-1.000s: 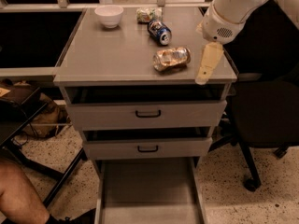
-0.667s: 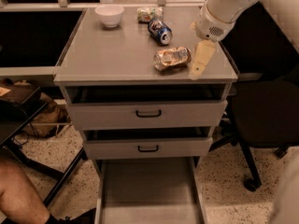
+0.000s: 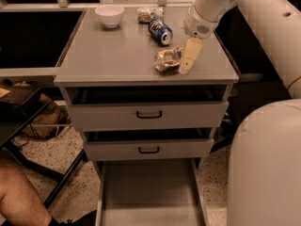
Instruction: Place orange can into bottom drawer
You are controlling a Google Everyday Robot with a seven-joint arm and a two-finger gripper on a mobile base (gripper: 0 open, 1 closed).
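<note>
The orange can lies on its side on the grey cabinet top, near the front right. My gripper hangs down from the arm at the upper right and sits open above the can's right end. The bottom drawer is pulled out at the foot of the cabinet, and its flat grey floor shows nothing in it.
A dark blue can lies just behind the orange can. A pale green packet and a white bowl sit at the back. Two black-handled drawers stand slightly ajar. My arm's bulk fills the right; a person's leg is lower left.
My gripper has moved left and down, from the cabinet's right edge to above the orange can. The can and the drawers have not moved.
</note>
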